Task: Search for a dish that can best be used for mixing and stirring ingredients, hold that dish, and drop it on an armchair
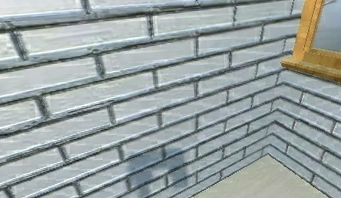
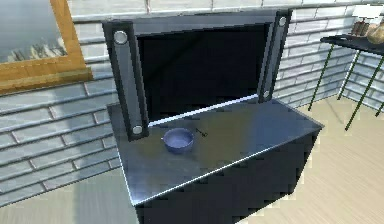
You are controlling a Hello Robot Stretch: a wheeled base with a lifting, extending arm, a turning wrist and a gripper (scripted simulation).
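Pale grey brick wall (image 1: pixel 128 90) takes up most of my forward view, meeting a second brick wall at a corner on the forward view's right. A light wooden-framed window (image 1: pixel 332 26) sits high on that right side, and a patch of beige floor (image 1: pixel 250 187) shows at the bottom near the corner.

On my arm side view the same sort of brick runs behind a wide dark grey-blue cabinet (image 2: pixel 250 150) with a smooth flat top. A large flat black television with grey speaker bars down both sides (image 2: pixel 200 65) stands at the back of that top. The task's dish, a small round blue bowl (image 2: pixel 179 140), sits upright on the cabinet top just in front of the screen's lower edge, toward the view's left half. A thin dark stick-like object (image 2: pixel 198 129) lies just beside the bowl on its right; I can't make out what it is or whether the two touch.

Another wooden window frame (image 2: pixel 40 45) shows at that view's upper left. A dark thin-legged side table (image 2: pixel 345 45) stands at the upper right, well apart from the cabinet, with small things on it too tiny to name. Light wooden floor (image 2: pixel 350 175) spreads below it.

As for the claw, I cannot tell its state from these feeds.
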